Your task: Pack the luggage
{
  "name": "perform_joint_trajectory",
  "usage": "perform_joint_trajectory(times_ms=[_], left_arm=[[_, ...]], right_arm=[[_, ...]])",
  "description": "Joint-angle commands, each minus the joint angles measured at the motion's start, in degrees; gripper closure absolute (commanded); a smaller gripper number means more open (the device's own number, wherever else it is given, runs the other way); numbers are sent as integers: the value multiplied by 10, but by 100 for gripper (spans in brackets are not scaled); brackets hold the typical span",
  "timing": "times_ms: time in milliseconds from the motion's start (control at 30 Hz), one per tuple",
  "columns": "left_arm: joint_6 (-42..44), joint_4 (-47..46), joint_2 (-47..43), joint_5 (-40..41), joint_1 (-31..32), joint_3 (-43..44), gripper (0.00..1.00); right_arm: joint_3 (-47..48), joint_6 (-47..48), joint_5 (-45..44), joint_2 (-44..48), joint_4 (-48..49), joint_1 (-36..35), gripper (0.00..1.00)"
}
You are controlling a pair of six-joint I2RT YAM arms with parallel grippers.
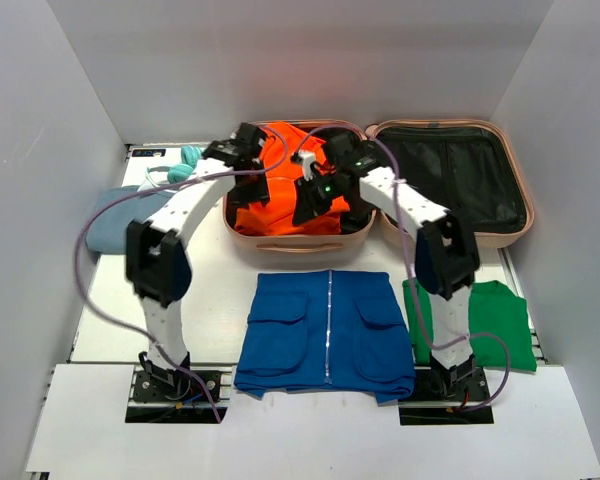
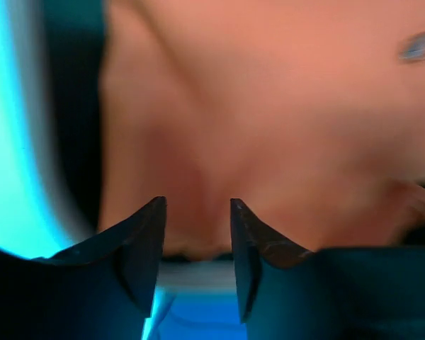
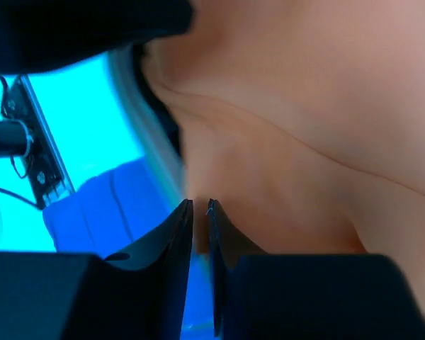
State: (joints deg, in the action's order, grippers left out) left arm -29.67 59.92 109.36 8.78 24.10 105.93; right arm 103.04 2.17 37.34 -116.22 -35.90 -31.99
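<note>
The luggage [image 1: 285,243], a pale pink clamshell suitcase, lies open at the back of the table. Its black-lined lid [image 1: 450,180] is flat to the right. An orange garment [image 1: 272,215] fills the left half. Both arms reach over that half. My left gripper [image 1: 255,185] hangs over the garment's left part. In the left wrist view my left gripper [image 2: 198,204] has its jaws apart and empty, with orange cloth [image 2: 269,106] close beyond. My right gripper [image 1: 310,205] is over the garment's right part; in the right wrist view my right gripper [image 3: 198,204] has its jaws nearly together, a thin slit between, above the orange cloth [image 3: 304,106].
A blue zip-front garment lies flat on the table in front of the suitcase, between the arm bases. A green garment [image 1: 490,325] lies at the right, a grey-blue one [image 1: 110,220] at the left. Teal headphones [image 1: 183,165] sit at the back left. White walls enclose the table.
</note>
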Motion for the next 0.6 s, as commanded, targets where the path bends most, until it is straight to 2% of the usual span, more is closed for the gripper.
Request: perform_joint_trajectory(times_ms=[0, 100, 200, 267, 367, 433, 467, 567], left_arm=[[13, -9, 58, -55, 2, 7, 49], [19, -16, 88, -56, 2, 0, 52], [20, -25, 104, -36, 2, -30, 53], [19, -24, 113, -32, 1, -41, 53], [17, -4, 127, -34, 0, -34, 55], [22, 8, 118, -39, 1, -15, 55], [28, 18, 113, -39, 1, -4, 53], [48, 6, 57, -41, 1, 10, 16]], right_arm=[[-11, -17, 47, -50, 11, 8, 79], [-14, -13, -36, -89, 2, 10, 82], [-36, -9, -80, -105, 16, 13, 86], [-59, -13, -132, -107, 35, 13, 86], [-50, -9, -162, -106, 28, 16, 86], [-37, 4, -162, -84, 15, 16, 81], [-31, 12, -165, -77, 12, 16, 77], [11, 20, -177, -31, -19, 14, 64]])
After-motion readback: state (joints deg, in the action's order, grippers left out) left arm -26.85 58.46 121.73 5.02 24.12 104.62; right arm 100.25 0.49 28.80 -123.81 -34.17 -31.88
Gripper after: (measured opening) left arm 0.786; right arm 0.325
